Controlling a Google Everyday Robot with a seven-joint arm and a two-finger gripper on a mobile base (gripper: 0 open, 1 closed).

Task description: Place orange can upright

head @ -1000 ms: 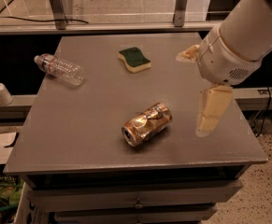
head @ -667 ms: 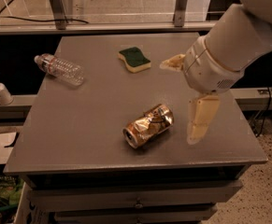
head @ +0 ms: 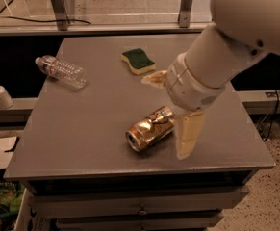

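Lying at the left of the grey metal tabletop [head: 82, 129] is a clear plastic bottle [head: 61, 71], well apart from the dented, shiny orange-copper aluminium can [head: 150, 128], which rests on its side near the front edge. Over its right end hangs the cream two-finger gripper [head: 164, 117], spread wide and empty. This looks like the approach; next it must straddle the can and close.

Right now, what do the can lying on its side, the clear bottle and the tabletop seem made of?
The dented orange-copper can: thin metal, probably aluminium, shiny and creased. The clear ribbed bottle: see-through plastic. The grey tabletop: matte and smooth, perhaps laminate or paint, unclear. The robot's open cream hand is at the can's right end.
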